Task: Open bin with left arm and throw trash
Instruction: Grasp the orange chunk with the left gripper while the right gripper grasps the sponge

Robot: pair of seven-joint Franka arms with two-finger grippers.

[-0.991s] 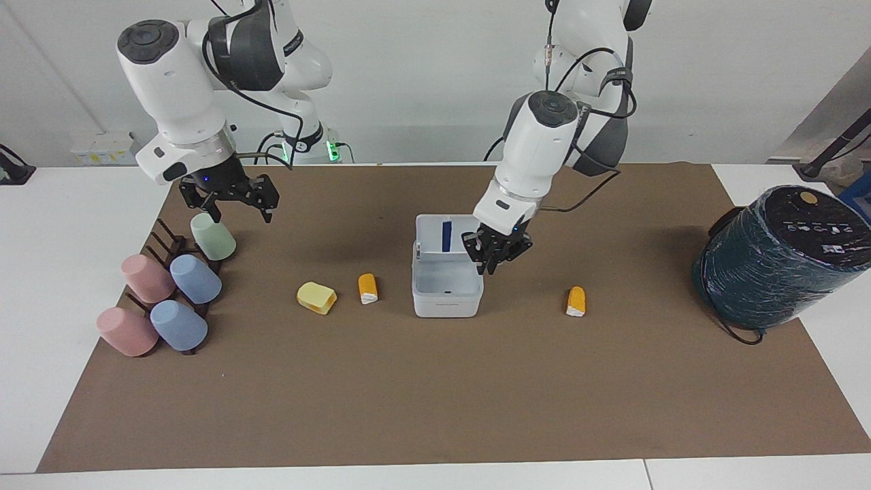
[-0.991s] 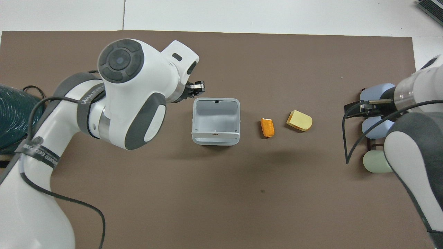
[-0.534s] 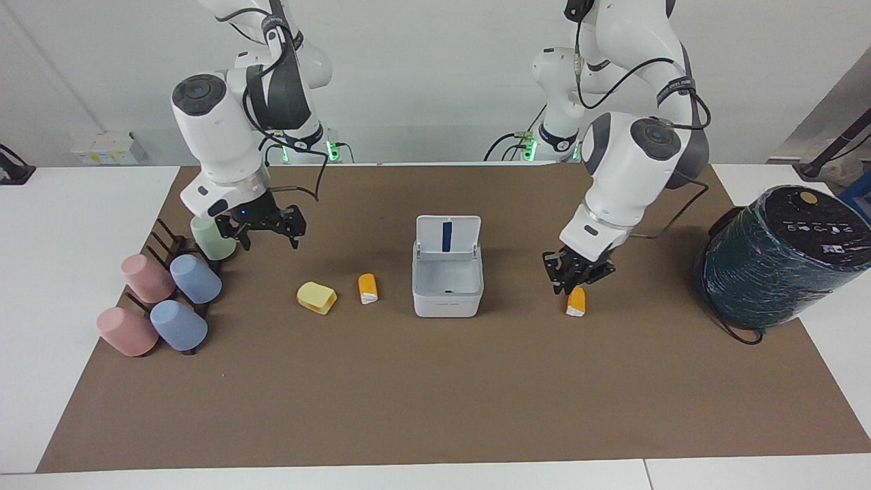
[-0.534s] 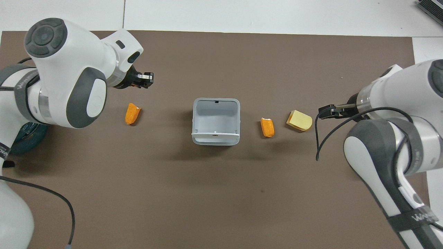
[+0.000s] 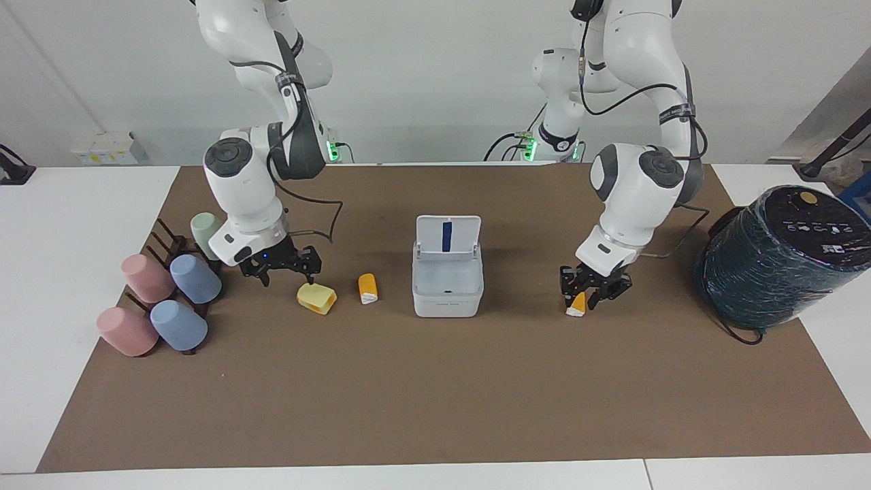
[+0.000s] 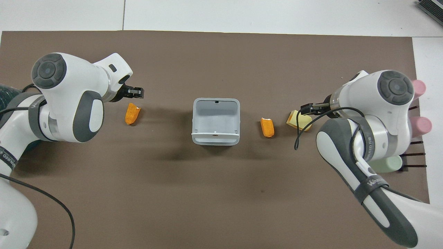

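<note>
The white bin (image 5: 447,291) stands mid-table with its lid (image 5: 448,235) upright and open; it also shows in the overhead view (image 6: 216,103). My left gripper (image 5: 589,291) (image 6: 134,92) is open, low over an orange wedge (image 5: 576,306) (image 6: 132,114) toward the left arm's end. My right gripper (image 5: 286,271) (image 6: 310,108) is open just above the pale yellow block (image 5: 317,298) (image 6: 300,121). A second orange wedge (image 5: 367,288) (image 6: 267,127) lies between that block and the bin.
A big dark teal wrapped cylinder (image 5: 776,255) lies at the left arm's end of the table. Several pastel cups (image 5: 160,296) sit on a dark rack at the right arm's end. A brown mat (image 5: 435,395) covers the table.
The left gripper left the bin's side, swung toward the left arm's end and dropped toward the orange wedge. The right gripper moved from over the cups down to the yellow block. The lid stays open.
</note>
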